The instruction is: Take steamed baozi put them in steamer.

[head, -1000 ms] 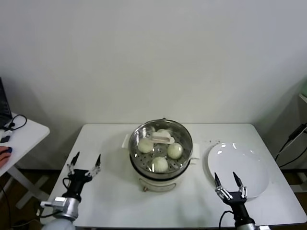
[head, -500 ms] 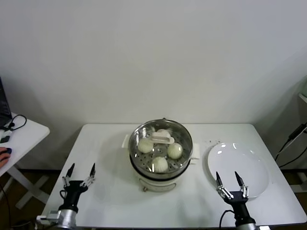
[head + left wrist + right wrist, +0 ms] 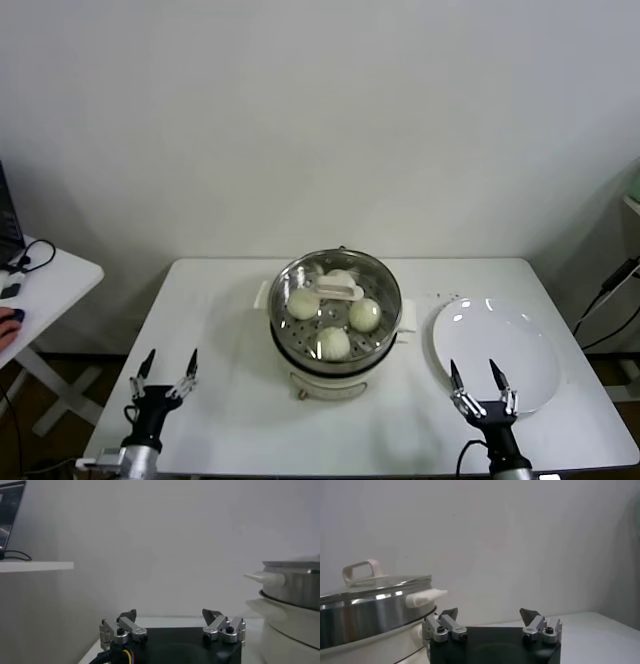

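left gripper [image 3: 167, 365] lower, nearer table edge [image 3: 130, 400]

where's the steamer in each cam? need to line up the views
Head view: the steamer stands mid-table, lid on, buns inside, between the two open pincers.
Left wrist view: its steel wall, side handle and white base show at the picture's edge.
Right wrist view: its steel wall under the glass lid fills the opposite edge.
Shared landmark: the steamer's white side handles.

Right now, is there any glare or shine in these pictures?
Head view: bright highlights on the white plate and on the glass lid over the buns. Right wrist view: light streaks along the steel steamer. Left wrist view: slight shine on the steamer's steel rim.
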`<state>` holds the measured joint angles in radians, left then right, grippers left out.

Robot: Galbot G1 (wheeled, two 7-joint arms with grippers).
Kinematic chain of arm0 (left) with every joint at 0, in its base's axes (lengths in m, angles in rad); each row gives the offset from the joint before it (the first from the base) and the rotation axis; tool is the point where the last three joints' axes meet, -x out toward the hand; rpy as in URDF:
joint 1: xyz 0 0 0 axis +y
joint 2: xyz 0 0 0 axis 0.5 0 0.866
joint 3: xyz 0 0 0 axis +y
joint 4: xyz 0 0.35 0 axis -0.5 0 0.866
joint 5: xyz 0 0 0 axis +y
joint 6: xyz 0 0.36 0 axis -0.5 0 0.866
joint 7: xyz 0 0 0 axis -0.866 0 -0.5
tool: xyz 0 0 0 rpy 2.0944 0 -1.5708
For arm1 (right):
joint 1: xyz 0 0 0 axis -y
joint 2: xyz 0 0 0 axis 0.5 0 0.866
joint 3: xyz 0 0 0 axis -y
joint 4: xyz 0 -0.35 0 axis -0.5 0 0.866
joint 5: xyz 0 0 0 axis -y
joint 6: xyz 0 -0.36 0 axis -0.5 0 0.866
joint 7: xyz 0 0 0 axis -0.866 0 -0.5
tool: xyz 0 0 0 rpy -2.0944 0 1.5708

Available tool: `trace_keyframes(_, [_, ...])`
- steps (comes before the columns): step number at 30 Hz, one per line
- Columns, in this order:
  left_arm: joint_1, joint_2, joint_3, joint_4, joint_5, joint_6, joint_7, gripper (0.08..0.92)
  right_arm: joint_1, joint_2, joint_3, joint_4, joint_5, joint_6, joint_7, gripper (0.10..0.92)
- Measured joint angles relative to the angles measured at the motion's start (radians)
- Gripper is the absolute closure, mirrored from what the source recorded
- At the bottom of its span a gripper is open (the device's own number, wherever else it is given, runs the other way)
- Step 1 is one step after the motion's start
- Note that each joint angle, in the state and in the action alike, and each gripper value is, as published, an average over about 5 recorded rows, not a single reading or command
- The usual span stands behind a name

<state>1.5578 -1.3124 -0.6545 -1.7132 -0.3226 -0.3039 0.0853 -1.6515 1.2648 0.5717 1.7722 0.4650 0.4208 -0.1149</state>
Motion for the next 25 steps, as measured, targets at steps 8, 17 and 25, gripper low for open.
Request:
trace_keyframes(8, [0.003,0.002,-0.005,0.004,-0.004,-0.004,0.001,0.177,-0.001,0.001,0.002,-0.001,-0.011,-0.001,0.009,0.203])
trace_keyframes(17, [0.003,0.004,-0.007,0.007,-0.005,-0.003,0.002,0.177,-0.001,0.004,0.000,-0.002,-0.017,0.001,0.010,0.203])
trace_keyframes(25, [0.002,0.006,-0.008,0.009,-0.006,0.000,0.002,0.177,-0.003,0.004,0.001,-0.002,-0.019,0.002,0.012,0.203])
